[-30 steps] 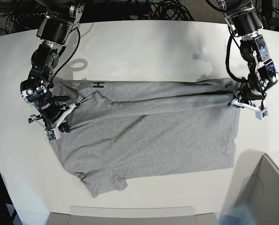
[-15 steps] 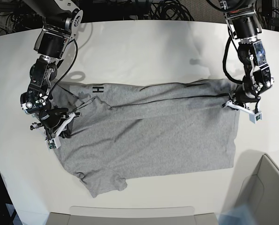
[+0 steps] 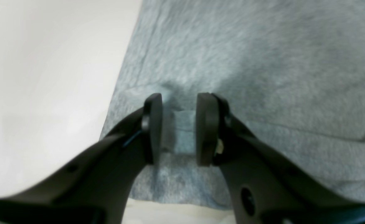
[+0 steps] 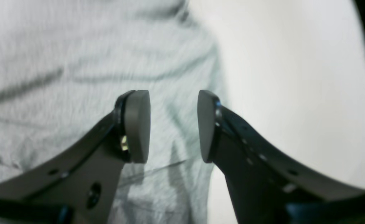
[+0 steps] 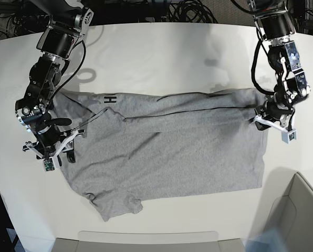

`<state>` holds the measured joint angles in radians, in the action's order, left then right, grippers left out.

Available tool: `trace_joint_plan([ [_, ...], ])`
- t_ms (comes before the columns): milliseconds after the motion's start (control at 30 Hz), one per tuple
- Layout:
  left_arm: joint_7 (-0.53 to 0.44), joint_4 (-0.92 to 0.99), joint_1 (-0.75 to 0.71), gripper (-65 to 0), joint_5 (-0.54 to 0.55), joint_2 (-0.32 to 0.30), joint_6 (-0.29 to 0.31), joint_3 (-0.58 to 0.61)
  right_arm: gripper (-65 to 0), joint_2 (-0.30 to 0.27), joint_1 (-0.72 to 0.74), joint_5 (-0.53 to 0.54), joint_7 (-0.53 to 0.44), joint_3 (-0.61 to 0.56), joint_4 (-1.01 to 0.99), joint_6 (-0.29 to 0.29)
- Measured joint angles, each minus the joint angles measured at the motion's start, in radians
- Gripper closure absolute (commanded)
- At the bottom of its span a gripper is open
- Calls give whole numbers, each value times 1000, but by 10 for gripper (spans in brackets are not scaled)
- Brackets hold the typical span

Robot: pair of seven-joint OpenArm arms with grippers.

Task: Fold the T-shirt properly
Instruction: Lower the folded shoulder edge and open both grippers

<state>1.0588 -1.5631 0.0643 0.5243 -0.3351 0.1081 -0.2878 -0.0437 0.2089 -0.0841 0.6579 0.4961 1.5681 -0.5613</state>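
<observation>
I judge the first lengthwise fold to be just laid down: the T-shirt lies spread on the white desk, its far long edge turned over toward the middle, with black lettering showing at the far corner near the collar end. My left end effector stands at the collar end of the T-shirt with its jaws parted to a moderate gap; a small tuck of grey cloth sits between the pads, but I cannot tell whether they press it. My right end effector hangs at the hem end, jaws apart and gripping nothing. The next move, I think, calls for lifting clear and taking the near long edge at both ends.
</observation>
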Motion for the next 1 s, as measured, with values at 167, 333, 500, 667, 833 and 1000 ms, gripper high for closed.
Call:
trace_joint_plan([
  [167,3,-26,-54,-196,0,0,-2,-2,-247,26,-121,127,176,117,153,-4],
  [333,2,-25,-119,-195,-1,0,-3,-2,-247,-6,-241,299,257,319,158,-87],
  [500,-8,-25,-135,-195,3,0,0,-2,-247,-9,-262,370,251,404,101,-121],
  [667,-5,-51,-138,-195,0,3,-1,-2,-247,-56,-228,410,259,473,-61,-121],
  [833,-5,-138,-173,-195,3,3,4,1,-247,-111,-216,460,259,499,-213,-121],
  [1000,-5,-140,-178,-196,0,2,0,0,-247,-116,-208,482,234,459,-286,-121],
])
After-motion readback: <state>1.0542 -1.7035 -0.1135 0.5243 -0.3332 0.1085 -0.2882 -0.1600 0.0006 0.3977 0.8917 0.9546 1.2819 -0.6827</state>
